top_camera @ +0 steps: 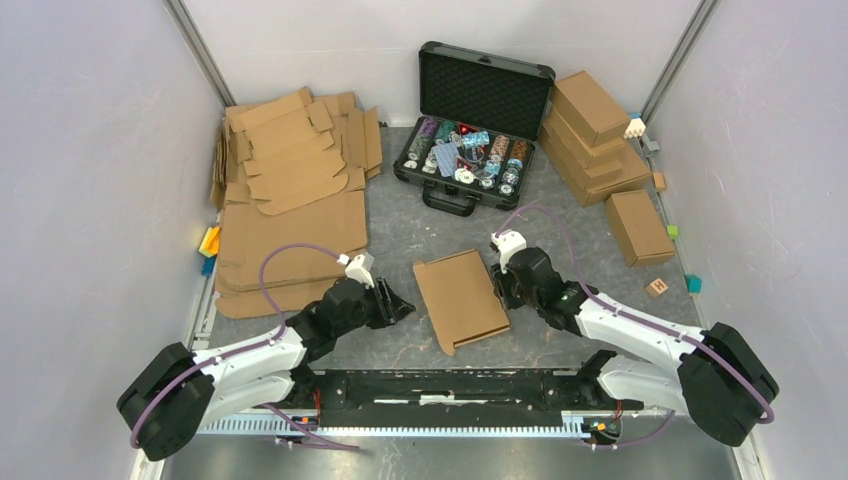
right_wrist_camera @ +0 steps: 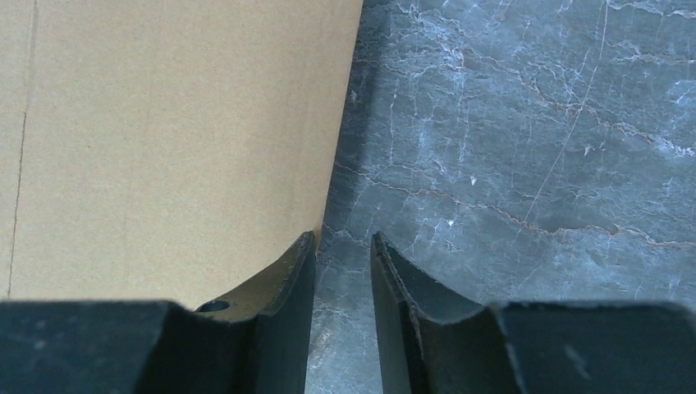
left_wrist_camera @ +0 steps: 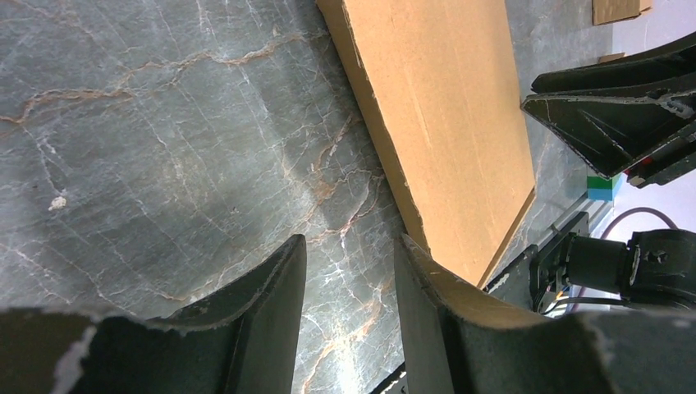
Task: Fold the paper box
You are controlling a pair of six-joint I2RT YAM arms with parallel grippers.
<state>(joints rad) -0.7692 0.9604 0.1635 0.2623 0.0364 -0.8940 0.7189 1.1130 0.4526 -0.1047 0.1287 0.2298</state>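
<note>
Though partly spread and empty, found left claw (left_wrist_camera: 350,240) and right claw (right_wrist_camera: 343,235) flanking paper box (top_camera: 462,298), closed, flat on worktop (top_camera: 400,235).

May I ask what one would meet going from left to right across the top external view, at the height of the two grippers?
Stack of flat cardboard blanks → left gripper → paper box → right gripper → wooden letter block → teal cube.

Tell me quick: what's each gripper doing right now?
Left gripper: open, holding nothing, beside the paper box.
Right gripper: partly open, holding nothing, at the box's edge.
</note>
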